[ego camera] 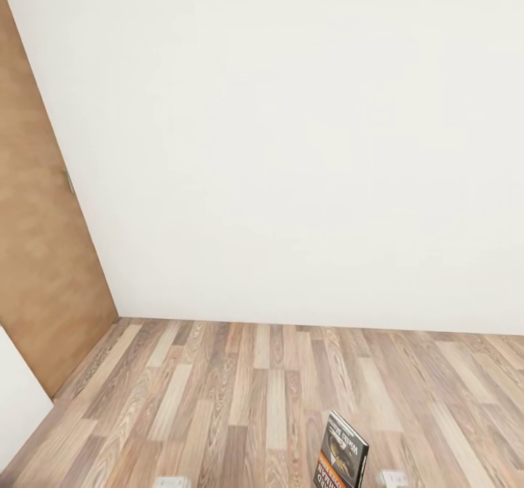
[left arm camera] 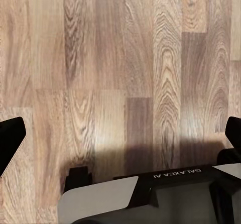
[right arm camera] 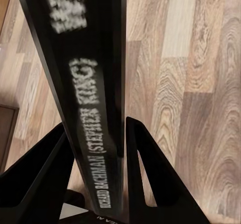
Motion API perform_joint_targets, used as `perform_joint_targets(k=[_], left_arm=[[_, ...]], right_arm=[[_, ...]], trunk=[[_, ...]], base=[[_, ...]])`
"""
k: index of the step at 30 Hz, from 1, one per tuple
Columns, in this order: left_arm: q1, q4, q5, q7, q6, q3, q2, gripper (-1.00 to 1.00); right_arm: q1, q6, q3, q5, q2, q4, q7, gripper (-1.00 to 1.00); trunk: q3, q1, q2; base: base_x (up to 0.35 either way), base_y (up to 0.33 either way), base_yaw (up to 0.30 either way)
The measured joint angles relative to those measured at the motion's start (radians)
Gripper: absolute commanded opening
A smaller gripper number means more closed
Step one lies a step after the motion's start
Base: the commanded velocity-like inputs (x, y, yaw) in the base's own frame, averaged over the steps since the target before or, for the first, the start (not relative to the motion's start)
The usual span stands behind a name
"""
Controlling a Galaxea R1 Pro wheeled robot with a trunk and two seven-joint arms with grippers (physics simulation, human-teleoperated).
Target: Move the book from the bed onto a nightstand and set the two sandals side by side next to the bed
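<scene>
Wood-plank floor (ego camera: 218,400) ahead; right hand (right arm camera: 108,184) clamps the book (right arm camera: 85,83) by its spine for carrying, left hand (left arm camera: 120,148) spread empty.

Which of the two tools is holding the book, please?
The right tool: its fingers clamp the book by its spine. The left tool is open over bare floor.

Even, bright, flat light; soft shadow on floor (left arm camera: 125,153); blurred lettering on the book (right arm camera: 85,98) spine
</scene>
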Motion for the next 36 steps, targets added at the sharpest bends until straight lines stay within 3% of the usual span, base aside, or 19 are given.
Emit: perform_joint_targets(k=[36], left_arm=[[0.0, -0.001, 0.0, 0.0, 0.0, 0.0, 0.0, 1.0]], right_arm=[[0.0, 0.0, 0.0, 0.0, 0.0, 0.0, 0.0, -1.0]], trunk=[[0.0, 0.0, 0.0]], base=[[0.312, 0.0, 0.0]])
